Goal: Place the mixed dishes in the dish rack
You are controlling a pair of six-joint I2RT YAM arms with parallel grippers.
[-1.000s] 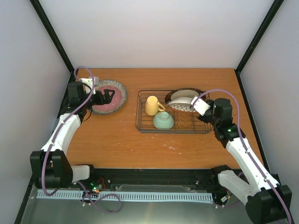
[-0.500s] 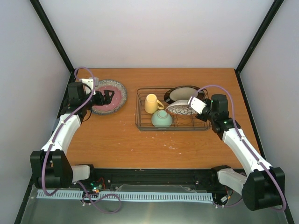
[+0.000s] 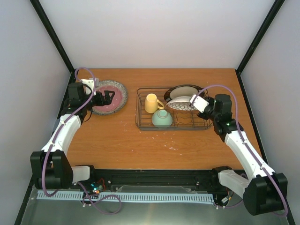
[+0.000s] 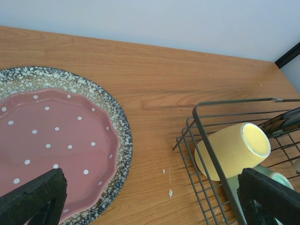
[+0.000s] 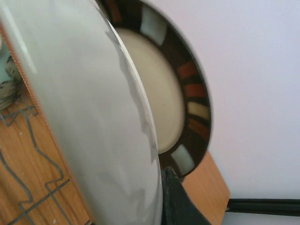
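The black wire dish rack [image 3: 174, 123] holds a yellow mug [image 3: 151, 103] upside down, an upturned mint bowl [image 3: 162, 119] and, leaning at its back, the cream plate with a dark striped rim [image 3: 186, 90]. My right gripper [image 3: 192, 104] is shut on the rim of the petal-patterned plate [image 3: 180, 103], which it holds tilted over the rack's right half, just in front of the cream plate. In the right wrist view its pale underside [image 5: 79, 117] fills the frame beside one finger [image 5: 176, 201]. The pink speckled-rim plate [image 3: 111, 96] lies flat on the table, and my left gripper [image 3: 107, 96] hovers open over it.
In the left wrist view the rack's near corner [image 4: 196, 123] stands a short way right of the pink plate [image 4: 47, 140], with bare wood and a few white specks [image 4: 169, 192] between them. Black frame posts [image 3: 55, 40] and pale walls enclose the table.
My right gripper dipped the petal-patterned plate toward the rack's floor, then brought it back up and closer to the cream plate. The left arm has stayed still.
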